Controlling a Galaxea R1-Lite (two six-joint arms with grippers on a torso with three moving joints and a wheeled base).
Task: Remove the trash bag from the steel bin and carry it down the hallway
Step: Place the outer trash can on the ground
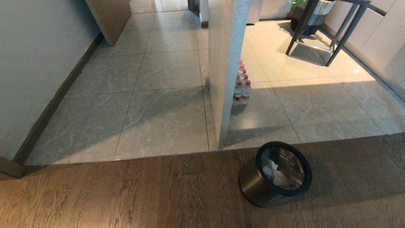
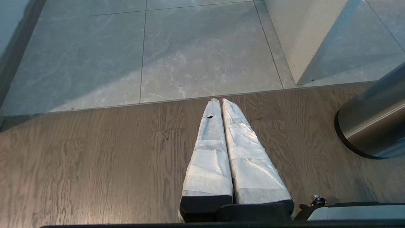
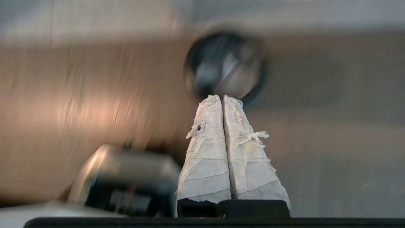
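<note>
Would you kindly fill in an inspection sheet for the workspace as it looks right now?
Surface: brown wood-plank floor meeting glossy grey marbled floor tiles.
Job's things: short round brushed-steel bin with black rim stands on the planks; clear crinkly trash bag with white scraps lines it. Tiled hallway runs ahead on the left.
Clutter: pack of red-capped water bottles beside the speckled white wall end.
Grippers: left gripper shut, empty, over the planks; right gripper shut, empty, pointing toward the bin.
Cables: nothing seen.
Surroundings: dark metal-legged table and dark woven basket at far right; brown door panel.
</note>
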